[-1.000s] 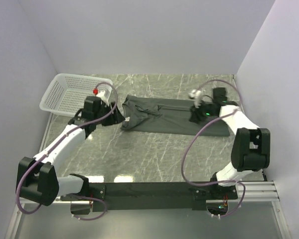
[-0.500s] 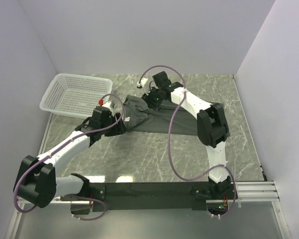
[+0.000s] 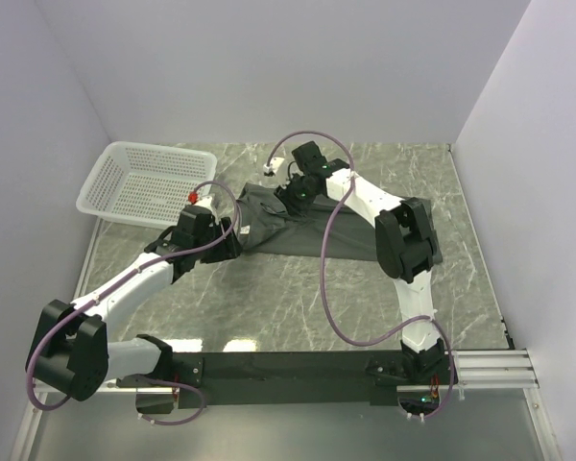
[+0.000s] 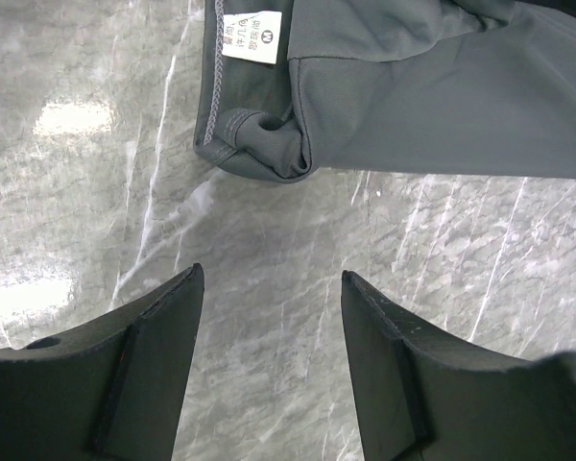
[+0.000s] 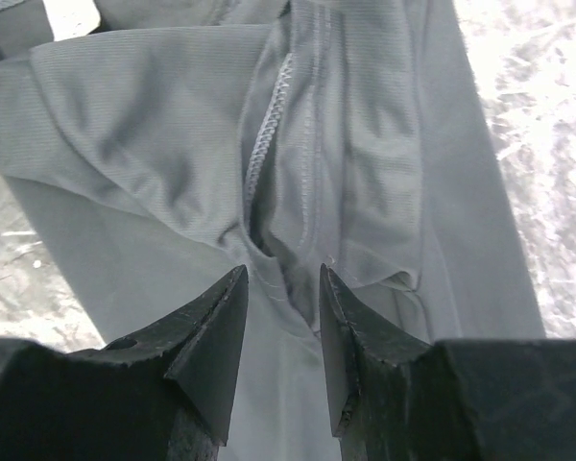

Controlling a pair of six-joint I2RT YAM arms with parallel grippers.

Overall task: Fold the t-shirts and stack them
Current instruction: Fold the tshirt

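Note:
The dark grey-green t-shirt (image 3: pixel 302 240) lies folded as a band across the back middle of the marble table. My right gripper (image 3: pixel 290 197) reaches over to its left part. In the right wrist view the right gripper (image 5: pixel 282 269) is open just above the t-shirt (image 5: pixel 154 125), with a stitched seam fold running between its tips. My left gripper (image 3: pixel 230 239) sits at the shirt's near-left corner. Seen from the left wrist, the left gripper (image 4: pixel 271 272) is open over bare table, short of the t-shirt (image 4: pixel 413 96) corner and its white neck label (image 4: pixel 252 34).
A white mesh basket (image 3: pixel 154 146) stands at the back left, beside the left arm. Walls close the table on the left, back and right. The right arm's elbow (image 3: pixel 408 235) hangs over the shirt's right part.
The right arm swung from the shirt's right end across to its left part, and the shirt still reaches as far right. The left gripper shifted slightly nearer. Little moved in the last half second.

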